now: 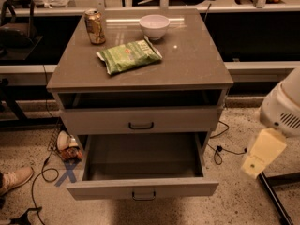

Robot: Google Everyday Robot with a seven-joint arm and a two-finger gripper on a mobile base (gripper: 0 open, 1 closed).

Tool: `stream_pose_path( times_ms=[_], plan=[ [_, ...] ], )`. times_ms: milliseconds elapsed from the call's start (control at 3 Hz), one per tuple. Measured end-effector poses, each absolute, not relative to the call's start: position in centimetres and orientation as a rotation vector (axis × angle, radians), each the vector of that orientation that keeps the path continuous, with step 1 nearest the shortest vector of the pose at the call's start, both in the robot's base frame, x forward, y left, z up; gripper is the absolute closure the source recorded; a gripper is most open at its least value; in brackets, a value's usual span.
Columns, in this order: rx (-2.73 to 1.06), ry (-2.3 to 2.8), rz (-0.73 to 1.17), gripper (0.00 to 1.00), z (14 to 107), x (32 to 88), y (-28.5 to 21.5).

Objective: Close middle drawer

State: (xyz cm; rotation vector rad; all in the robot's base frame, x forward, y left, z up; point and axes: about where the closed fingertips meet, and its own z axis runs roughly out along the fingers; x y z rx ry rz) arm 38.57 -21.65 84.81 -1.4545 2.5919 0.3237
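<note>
The middle drawer (143,189) is a wide, shallow grey drawer with a small dark bar handle. It stands pulled far out toward me and its inside looks empty. Above it is the taller top drawer front (140,121) with its own handle, set back near the cabinet body. The lowest drawer is hidden under the open one. My gripper (260,157) is the cream-coloured end of the arm at the right edge. It hangs in the air to the right of the open drawer's front corner and touches nothing.
On the cabinet top (197,64) lie a green chip bag (129,55), a soda can (95,26) and a white bowl (154,26). Cables (222,149) and a dark bar (274,196) lie on the floor at right. A shoe (14,179) is at left.
</note>
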Motion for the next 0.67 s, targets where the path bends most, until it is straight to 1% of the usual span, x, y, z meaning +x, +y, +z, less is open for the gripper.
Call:
stream_pose_path(
  times_ms=[667],
  plan=[
    [-1.457,2.621,0.348,0.00,83.52,37.72,-21.66]
  ],
)
